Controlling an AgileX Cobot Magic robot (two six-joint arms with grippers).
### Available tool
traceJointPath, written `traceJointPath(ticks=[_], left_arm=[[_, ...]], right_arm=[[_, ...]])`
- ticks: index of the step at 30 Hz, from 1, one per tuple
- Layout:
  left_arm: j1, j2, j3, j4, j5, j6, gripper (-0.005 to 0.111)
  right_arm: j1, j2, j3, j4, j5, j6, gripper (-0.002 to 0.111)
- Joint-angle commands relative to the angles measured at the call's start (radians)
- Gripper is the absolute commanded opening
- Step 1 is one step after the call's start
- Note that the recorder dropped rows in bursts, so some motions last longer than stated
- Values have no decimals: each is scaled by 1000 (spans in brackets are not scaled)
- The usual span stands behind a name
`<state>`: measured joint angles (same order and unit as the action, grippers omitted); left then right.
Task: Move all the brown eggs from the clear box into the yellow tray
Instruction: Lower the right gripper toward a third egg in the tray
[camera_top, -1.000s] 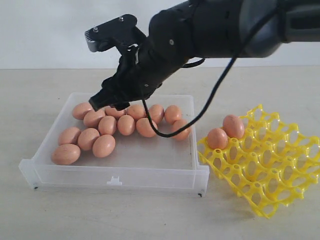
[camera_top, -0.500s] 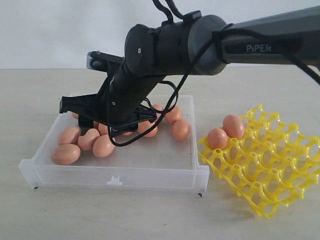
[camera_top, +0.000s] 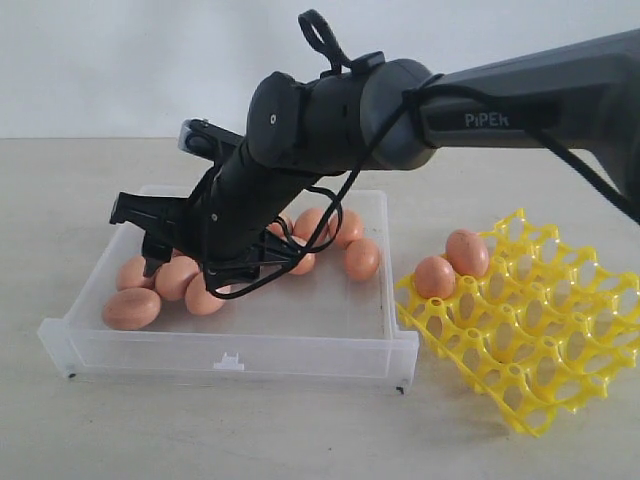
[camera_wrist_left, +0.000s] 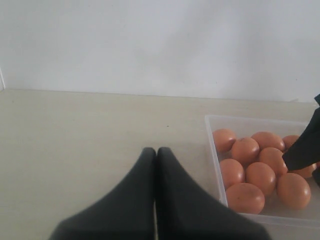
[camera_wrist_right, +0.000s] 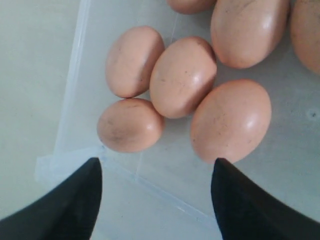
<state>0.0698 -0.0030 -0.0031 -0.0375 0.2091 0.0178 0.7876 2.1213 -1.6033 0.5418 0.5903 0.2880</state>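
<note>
A pale counter (camera_top: 300, 430) runs back to a plain white wall. On it sits the clear box (camera_top: 230, 350), with the yellow tray (camera_top: 540, 340) just beside its right near corner, turned at an angle. Two eggs (camera_top: 467, 252) already sit in cups at the tray's far-left corner. The rest of the brown eggs (camera_top: 130, 308) lie in the box, bunched along its left and far sides.

The right gripper (camera_wrist_right: 157, 170) hangs low over the left cluster with its jaws wide apart and nothing between them. The left gripper (camera_wrist_left: 155, 152) rests left of the box over bare counter, fingers pressed together and empty.

The main risk is the crowding. In the right wrist view the eggs touch one another, so a descending finger is likely to land on a neighbour's shell rather than in a gap, cracking it or scattering the group. The left wall of the box is also close to one finger; a strike there could shove the light box and set every egg rolling. Smooth oval shells may squirt out of a squeeze that is off-centre, or break under a hard one. A black cable (camera_top: 300, 262) loops low from the arm over the far eggs and might drag one.
</note>
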Motion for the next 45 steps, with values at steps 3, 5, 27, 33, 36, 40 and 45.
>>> traceJointPath(ticks=[3,5,27,33,36,40,45], left_arm=[[1,3,3,2,-6,2,-4],[1,3,3,2,-6,2,-4],[1,3,3,2,-6,2,-4],[1,3,3,2,-6,2,-4],[1,3,3,2,-6,2,-4],[1,3,3,2,-6,2,-4],[1,3,3,2,-6,2,-4]], right_arm=[[-18,-3,-2,0,-52,1,61],[-23,-1,-2,-5,-56,1,61],[-25,54,-2,-16,-48,3,74],[-29,80,-2,-27,-52,17,74],[-30,86,-2,-41,-54,20,74],[-41,86,-2,-81,-70,21,73],[-48,86,-2,-76,-65,24,64]])
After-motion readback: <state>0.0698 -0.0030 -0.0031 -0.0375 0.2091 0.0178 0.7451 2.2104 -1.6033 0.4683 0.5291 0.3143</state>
